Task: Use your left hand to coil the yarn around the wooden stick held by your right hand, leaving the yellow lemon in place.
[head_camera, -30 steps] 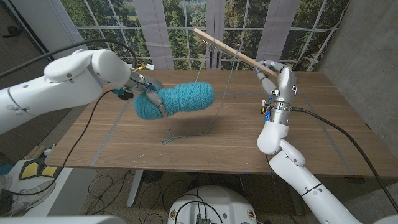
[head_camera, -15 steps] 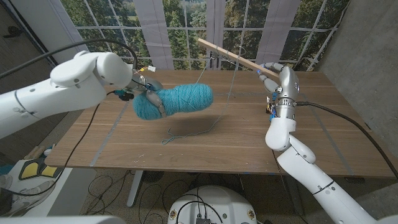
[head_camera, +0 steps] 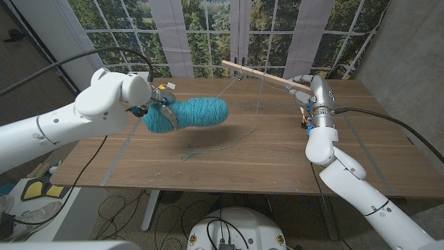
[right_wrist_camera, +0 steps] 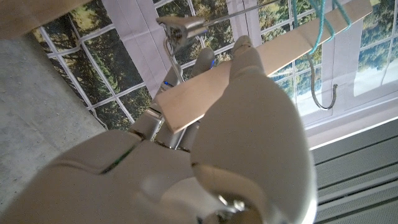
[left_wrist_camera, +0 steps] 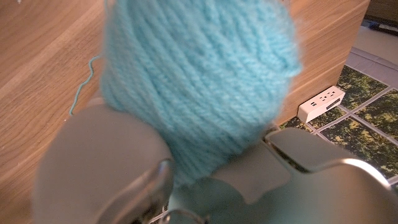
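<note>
Left hand [head_camera: 161,111], left-centre of the head frame: fingers [left_wrist_camera: 118,186] clenched on the teal yarn ball [head_camera: 189,114], carried in the air above the desk [head_camera: 229,156]. Over the last second the ball has drifted a bit left and slightly down; the arm has come down with it.

Centre: strand [head_camera: 260,97] runs from the ball up to the stick and a loop hangs from the stick down to the desk, loose tail [head_camera: 208,148] lying on the wood under the ball. Tail looks unmoved.

Right: the wooden stick [head_camera: 260,74] has dropped from a steep tilt to nearly level, its free end now lower and nearer frame centre. Right hand [head_camera: 305,87] at upper right, fingers [right_wrist_camera: 249,62] grasping the stick's end; wrist view shows yarn [right_wrist_camera: 323,15] crossing the stick farther out.

Read: mid-coil, stick re-angled to take the next turn. How many turns are on, I can't tell. Slack looks generous, so the loop could slide off the free end.

No lemon that I can make out.
</note>
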Available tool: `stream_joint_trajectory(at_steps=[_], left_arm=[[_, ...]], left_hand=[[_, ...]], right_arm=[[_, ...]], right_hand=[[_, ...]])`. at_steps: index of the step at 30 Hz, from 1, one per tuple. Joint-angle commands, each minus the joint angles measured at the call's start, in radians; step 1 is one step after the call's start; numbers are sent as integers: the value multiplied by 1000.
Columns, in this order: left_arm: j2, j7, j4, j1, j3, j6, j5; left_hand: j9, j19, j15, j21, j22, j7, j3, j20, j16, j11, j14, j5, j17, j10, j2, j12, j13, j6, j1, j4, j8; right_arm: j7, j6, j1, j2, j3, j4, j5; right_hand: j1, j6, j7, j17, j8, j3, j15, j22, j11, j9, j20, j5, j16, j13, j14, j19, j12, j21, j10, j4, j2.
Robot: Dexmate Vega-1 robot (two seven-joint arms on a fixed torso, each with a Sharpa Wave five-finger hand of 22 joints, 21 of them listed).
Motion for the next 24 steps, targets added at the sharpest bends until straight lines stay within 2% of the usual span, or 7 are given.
stream_joint_trajectory(at_steps=[1, 3, 9, 16, 18, 21, 24], left_arm=[[-91, -102, 70, 115, 3, -46, 488], [-114, -121, 87, 141, -25, -55, 517], [-168, -77, 131, 230, -80, -101, 608], [-219, 77, 171, 354, -134, -129, 699], [-237, 81, 202, 369, -106, -160, 838], [-268, 165, 204, 427, -176, -159, 728], [-293, 199, 246, 445, -155, -180, 824]], left_hand=[[7, -1, -209, 1, 1, -3, 100, -92, -4, -22, 221, -1, 0, 24, 285, 1, 6, -3, 282, 107, -6], [6, -2, -209, 1, 0, -5, 100, -92, -5, -23, 222, -1, 0, 24, 285, 0, 5, -3, 282, 108, -8], [7, -2, -209, 0, -1, -5, 100, -94, -11, -23, 223, -1, -7, 25, 286, -2, 5, -5, 281, 110, -9], [7, -1, -208, 0, -3, -8, 100, -95, -14, -29, 223, -2, -8, 22, 286, -7, 2, -15, 281, 112, -14], [5, -1, -208, 0, -4, -9, 99, -96, -15, -30, 225, -2, -9, 20, 286, -10, -2, -13, 279, 114, -15], [2, -1, -207, -2, -6, -11, 98, -98, -25, -35, 224, -3, -24, 18, 288, -13, -4, -13, 279, 116, -18], [4, -1, -207, -2, -5, -10, 97, -98, -31, -38, 225, -3, -35, 17, 289, -14, -4, -18, 278, 117, -19]], right_arm=[[182, -249, 29, -82, -10, -76, 118], [174, -257, 32, -84, -15, -74, 128], [200, -343, 54, -104, -36, -89, 171], [252, -456, 97, -131, -58, -103, 253], [264, -483, 111, -140, -67, -101, 277], [293, -508, 129, -151, -66, -94, 332], [335, -532, 149, -159, -54, -78, 407]], right_hand=[[109, 9, 22, -6, -9, 4, -24, 0, 57, -10, -64, 8, 7, -10, 28, 24, -2, 10, 65, -10, 86], [119, 13, 34, -11, -15, 7, -23, -2, 67, -21, -54, 10, 8, -18, 41, 35, -4, 13, 77, -22, 74], [119, 19, 47, -16, -21, 11, -19, -4, 76, -31, -47, 8, 10, -19, 52, 42, -4, 13, 84, -27, 69], [119, 21, 48, -20, -27, 16, -18, -5, 82, -40, -40, 5, 11, -19, 60, 45, -5, 12, 87, -31, 67], [119, 20, 51, -21, -29, 18, -18, -5, 83, -42, -38, 4, 11, -19, 61, 47, -5, 12, 88, -32, 66], [119, 21, 54, -23, -32, 21, -16, -6, 86, -45, -34, 2, 12, -18, 68, 49, -4, 12, 92, -34, 68], [120, 21, 61, -26, -35, 24, -15, -6, 91, -49, -28, -3, 14, -15, 76, 55, -1, 13, 99, -38, 65]])
